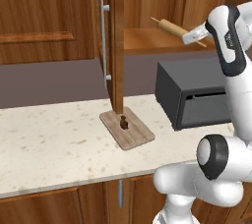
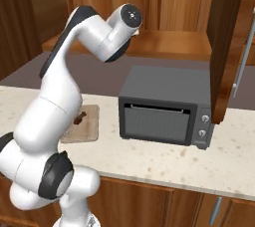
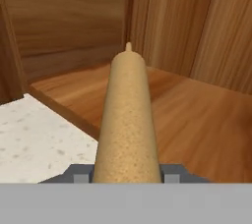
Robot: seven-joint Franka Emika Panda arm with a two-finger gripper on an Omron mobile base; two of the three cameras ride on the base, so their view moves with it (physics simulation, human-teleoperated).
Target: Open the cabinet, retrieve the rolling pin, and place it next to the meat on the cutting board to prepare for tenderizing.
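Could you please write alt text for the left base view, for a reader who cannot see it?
The white arm's gripper holds a slim tan wooden rolling pin above the shelf of an open reddish-brown wall cabinet. Below, a small dark brown lump of meat sits on a pale wooden cutting board on the speckled counter, left of a dark grey oven.
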